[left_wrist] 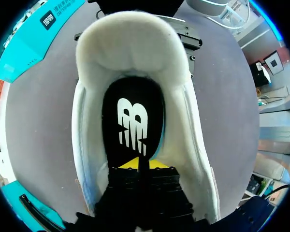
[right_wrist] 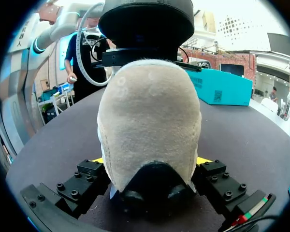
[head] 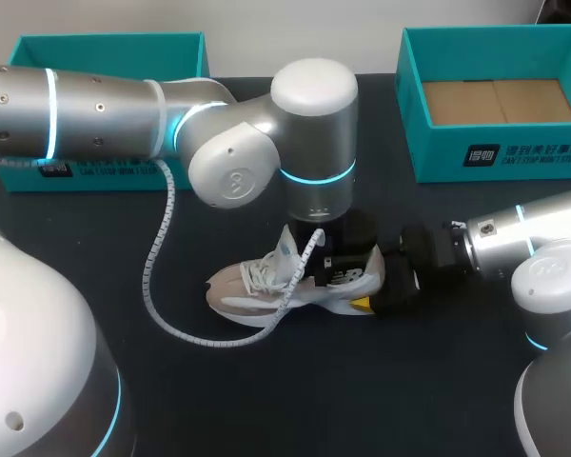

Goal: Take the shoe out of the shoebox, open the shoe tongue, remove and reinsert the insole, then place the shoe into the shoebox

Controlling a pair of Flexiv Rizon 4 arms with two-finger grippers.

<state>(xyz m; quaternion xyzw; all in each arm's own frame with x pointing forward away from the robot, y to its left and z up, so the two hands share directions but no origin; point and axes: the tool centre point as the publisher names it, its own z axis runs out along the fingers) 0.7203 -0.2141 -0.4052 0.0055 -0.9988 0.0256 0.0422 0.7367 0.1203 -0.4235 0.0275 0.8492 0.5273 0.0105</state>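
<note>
A beige and white shoe (head: 266,286) lies on the dark table (head: 266,400), toe pointing left. My left gripper (head: 328,259) points straight down into its opening. Seen from the left wrist, that gripper (left_wrist: 139,164) is shut, its yellow tips resting on the black insole (left_wrist: 133,121) with a white logo; whether it pinches the insole I cannot tell. My right gripper (head: 376,290) comes in from the right at the heel. From the right wrist, the shoe's heel (right_wrist: 150,125) fills the gripper (right_wrist: 150,162), with a finger pressed on either side.
An open teal shoebox (head: 500,157) with a brown cardboard floor stands at the back right. A second teal box (head: 105,43) sits at the back left, partly behind my left arm. A white coiled cable (head: 162,286) hangs from that arm in a loop back to its wrist.
</note>
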